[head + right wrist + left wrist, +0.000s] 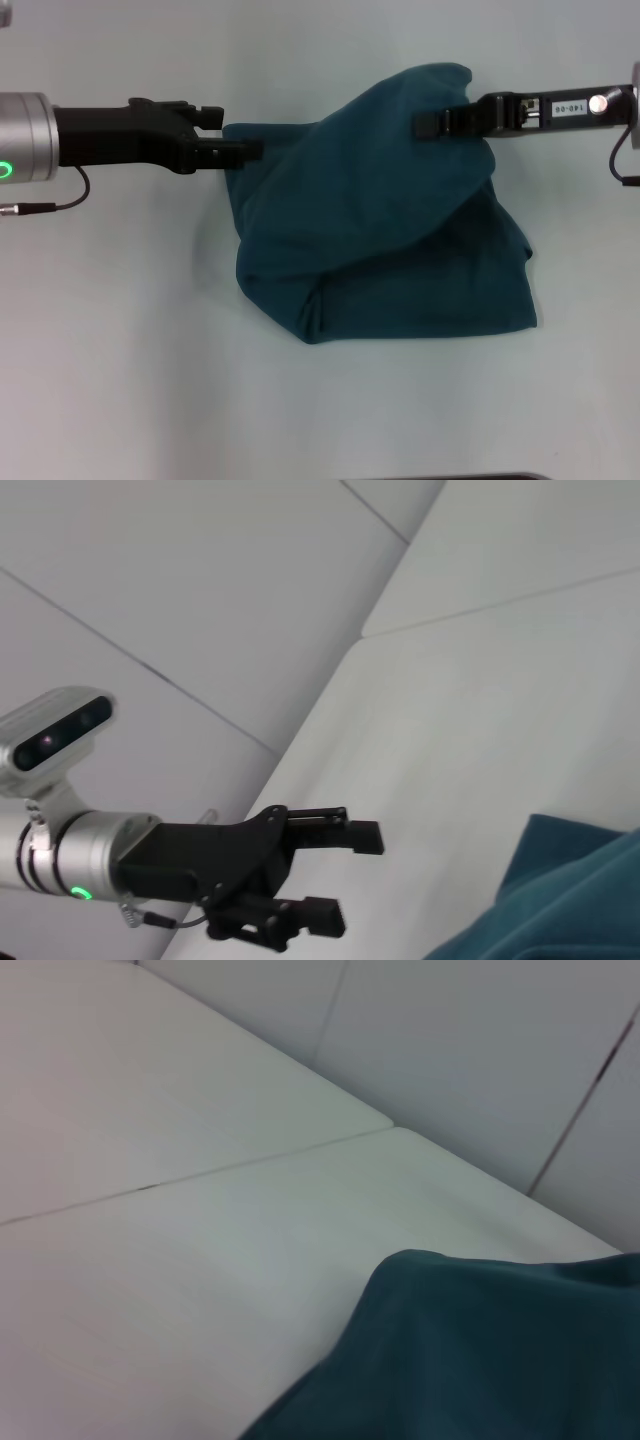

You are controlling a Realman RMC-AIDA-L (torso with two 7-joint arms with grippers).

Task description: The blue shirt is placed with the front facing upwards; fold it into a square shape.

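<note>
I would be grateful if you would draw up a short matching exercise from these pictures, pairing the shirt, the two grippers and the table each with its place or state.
Column one:
1. blue shirt
2. left gripper
3. right gripper
4. table

Column two:
A. white surface under everything
B. fingers apart, at the cloth's left edge
C. crumpled in a part-folded heap, no lettering showing
D. reaches in over the raised far corner of the cloth

Pairs: 1-C, 2-B, 3-D, 4-A

Blue shirt (380,230) — matt cloth (soft-lkg)
</note>
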